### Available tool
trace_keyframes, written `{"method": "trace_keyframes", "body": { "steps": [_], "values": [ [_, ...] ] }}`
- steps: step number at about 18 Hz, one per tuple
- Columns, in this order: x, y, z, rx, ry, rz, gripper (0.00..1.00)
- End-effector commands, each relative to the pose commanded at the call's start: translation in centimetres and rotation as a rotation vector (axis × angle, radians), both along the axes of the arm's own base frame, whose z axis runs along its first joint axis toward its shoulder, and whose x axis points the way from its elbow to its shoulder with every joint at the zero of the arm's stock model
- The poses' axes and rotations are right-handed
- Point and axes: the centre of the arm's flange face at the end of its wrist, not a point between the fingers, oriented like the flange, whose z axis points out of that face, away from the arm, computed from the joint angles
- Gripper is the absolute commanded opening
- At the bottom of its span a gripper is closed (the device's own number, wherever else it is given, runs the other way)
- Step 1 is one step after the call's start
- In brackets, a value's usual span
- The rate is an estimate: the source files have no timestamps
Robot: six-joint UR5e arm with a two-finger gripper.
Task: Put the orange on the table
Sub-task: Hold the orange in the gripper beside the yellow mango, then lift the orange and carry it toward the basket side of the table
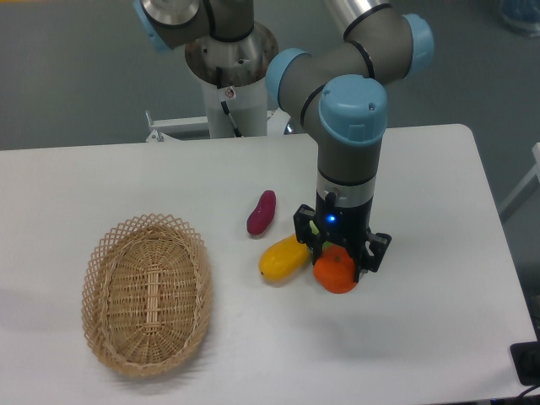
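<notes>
The orange (337, 272) is a small round bright-orange fruit, right of the middle of the white table (439, 337). My gripper (340, 257) points down at a slant over it. Its black fingers sit against the orange's two sides and cover its top, so the gripper is shut on the orange. The orange is well above the tabletop. It hangs higher than the yellow fruit.
An elongated yellow fruit (283, 258) lies lower than and left of the orange. A purple oblong vegetable (261, 213) lies behind it. An oval wicker basket (146, 292) stands at the front left. The robot base (229, 59) is at the table's back edge.
</notes>
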Motion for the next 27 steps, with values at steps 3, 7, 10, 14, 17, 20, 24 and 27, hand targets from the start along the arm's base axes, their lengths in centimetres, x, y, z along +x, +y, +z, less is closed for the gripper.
{"method": "trace_keyframes", "body": {
  "steps": [3,7,10,14,17,20,24,27],
  "values": [
    [0.0,0.0,0.0,0.001,0.001,0.0,0.55],
    [-0.1,-0.1,0.1,0.003,0.003,0.003,0.55],
    [-0.1,-0.1,0.2,0.004,0.004,0.003,0.55],
    [0.0,0.0,0.1,0.004,0.004,0.001,0.55],
    [0.0,0.2,0.0,0.003,0.002,0.001,0.55],
    [-0.1,0.4,-0.1,0.008,-0.002,0.02,0.55],
    [-0.2,0.7,-0.8,0.008,-0.023,0.067,0.55],
    [-0.1,1.5,-2.6,0.013,-0.073,0.138,0.55]
  ]
}}
